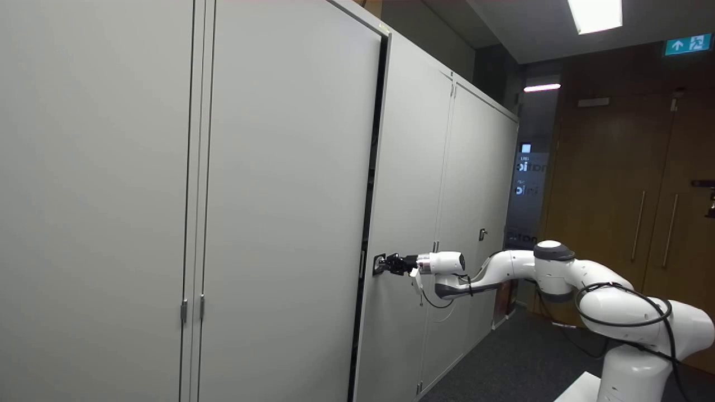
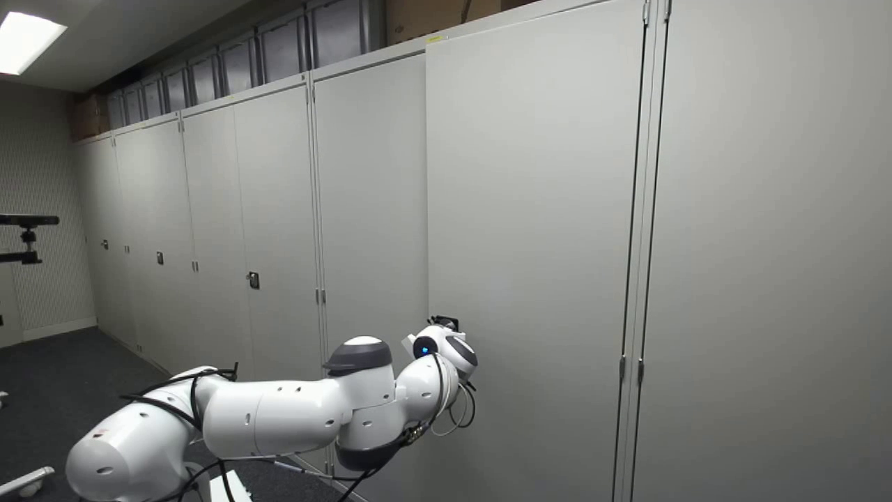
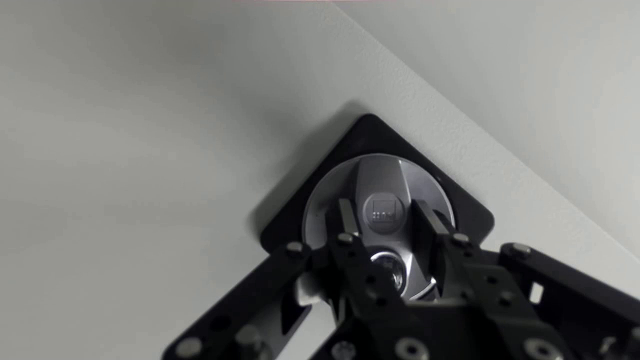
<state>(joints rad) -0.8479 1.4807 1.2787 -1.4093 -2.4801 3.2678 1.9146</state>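
Gripper (image 3: 384, 210) clamped on silver handle (image 3: 385, 222), a bit right of and below centre in wrist view. Black fingers (image 3: 425, 235) against it left and right, raised square logo showing between them; shiny round piece (image 3: 392, 270) lower down, partly covered by the fingers. Handle set in round silver dish (image 3: 332, 187) on black plate (image 3: 370, 135), plate turned cornerwise, shadow to its left. Plate is mounted on pale grey cabinet door (image 1: 413, 139), close to the door's edge, which runs diagonally from top middle to right side of wrist view.

In an exterior view, gripper and handle are at lower middle; door stands ajar, dark gap (image 1: 382, 67) along its left edge from top to bottom of frame, next to closed leaf (image 1: 290, 195). White arm (image 1: 553, 273) reaches in from lower right, black cables (image 1: 667, 324) looped round it. Second handle (image 1: 482, 234) on a farther door, right of the gripper. Wooden double doors (image 1: 614, 184) at right, green exit sign (image 1: 687, 44) upper right.

From the opposite angle, arm comes from lower left, wrist hiding most of the gripper. Grey bins (image 2: 282, 52) on cabinet tops, upper left to top middle; cardboard box (image 2: 439, 19) beside them. Camera on a stand (image 2: 28, 222), left edge.
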